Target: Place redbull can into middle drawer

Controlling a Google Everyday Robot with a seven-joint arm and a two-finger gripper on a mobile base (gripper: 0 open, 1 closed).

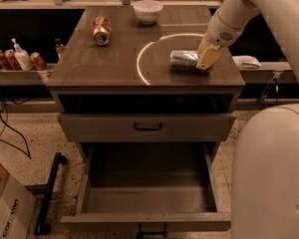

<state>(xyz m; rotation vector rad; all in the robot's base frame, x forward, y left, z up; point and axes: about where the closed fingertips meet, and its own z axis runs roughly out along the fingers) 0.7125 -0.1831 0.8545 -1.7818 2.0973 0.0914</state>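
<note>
Wide grey middle drawer [147, 199] pulled out, bare floor showing, slim silver-blue redbull can [183, 59] lying sideways on brown desk [89, 68], gripper [207, 59] at its right end, jaws' state cannot tell, gold-orange can [101, 30] and white bowl [147, 10] well apart.

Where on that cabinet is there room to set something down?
Bare top lies between the gold can and the redbull can, and along the front edge. The open middle drawer has a bare floor. Crowded: the right side, where the gripper sits at the redbull can, and the spot where the white bowl stands.
</note>
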